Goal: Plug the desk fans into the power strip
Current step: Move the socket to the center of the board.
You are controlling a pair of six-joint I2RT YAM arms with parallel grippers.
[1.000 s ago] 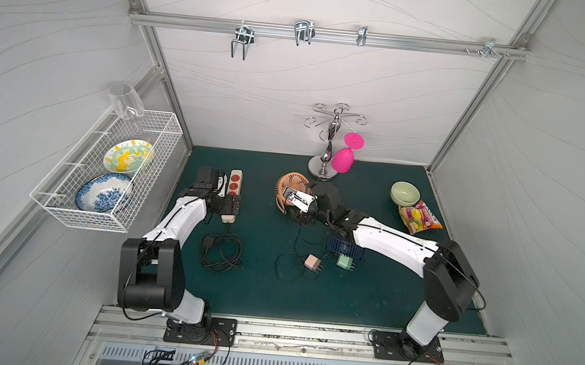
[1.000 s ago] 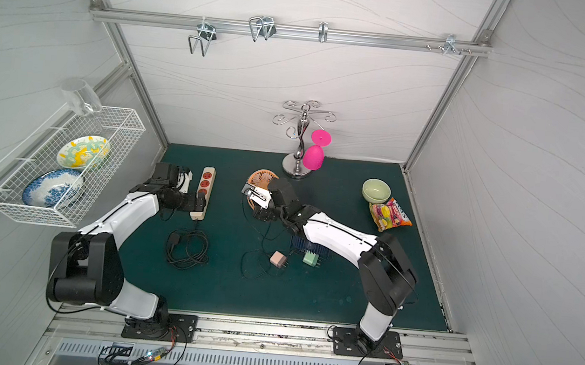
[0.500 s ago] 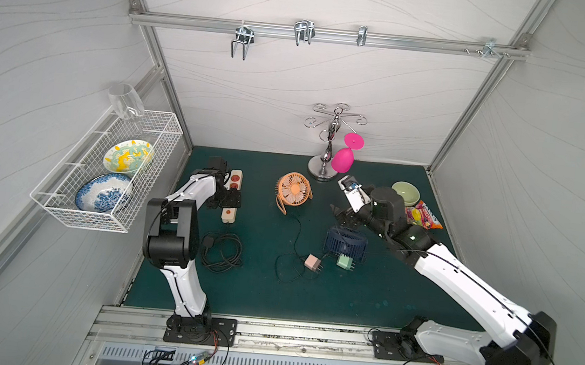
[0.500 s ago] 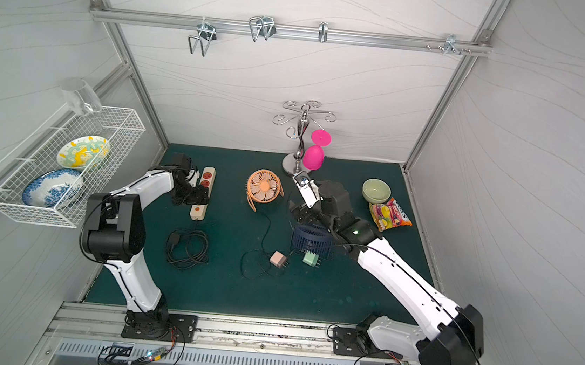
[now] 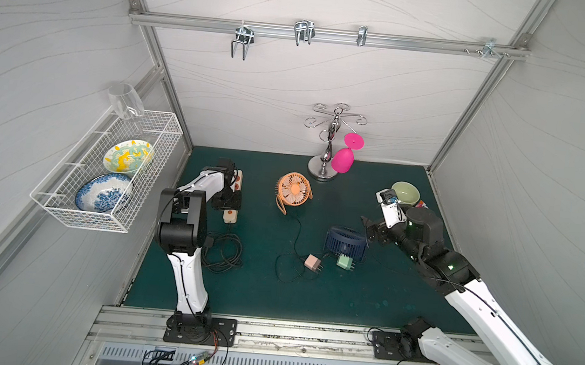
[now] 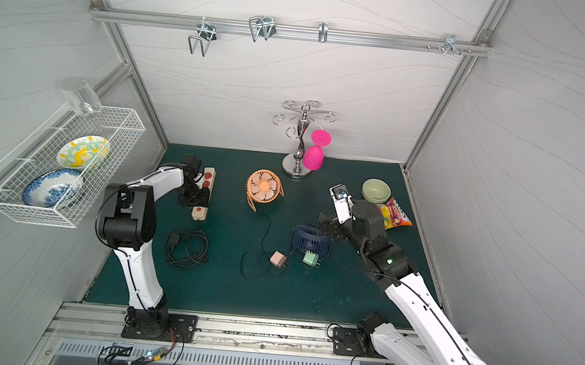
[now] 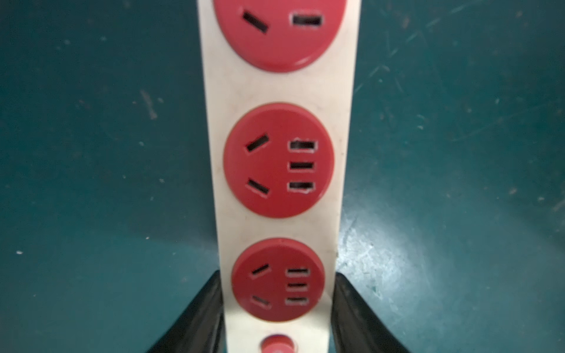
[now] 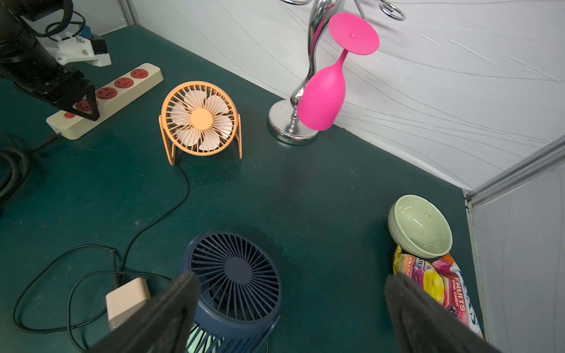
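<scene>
The cream power strip (image 7: 278, 91) with red sockets lies at the back left of the green mat in both top views (image 5: 230, 214) (image 6: 199, 212). My left gripper (image 7: 277, 276) is shut on it near its switch end, one finger against each long side. An orange desk fan (image 5: 294, 189) (image 8: 200, 117) stands mid-back, and its black cord runs to a pink plug (image 5: 312, 263). A navy fan (image 5: 345, 241) (image 8: 235, 272) stands beside a green plug (image 5: 344, 262). My right gripper (image 8: 290, 278) (image 5: 367, 227) hangs open and empty just right of the navy fan.
A chrome stand with a pink goblet (image 5: 342, 161) stands at the back wall. A green bowl (image 5: 406, 193) and a candy bag (image 6: 394, 214) lie at the back right. The strip's coiled black cord (image 5: 222, 253) lies front left. A wire basket (image 5: 109, 169) with plates hangs on the left wall.
My left gripper has closed onto the power strip. My right arm has pulled back from the orange fan to the right, ending by the navy fan, still open.
</scene>
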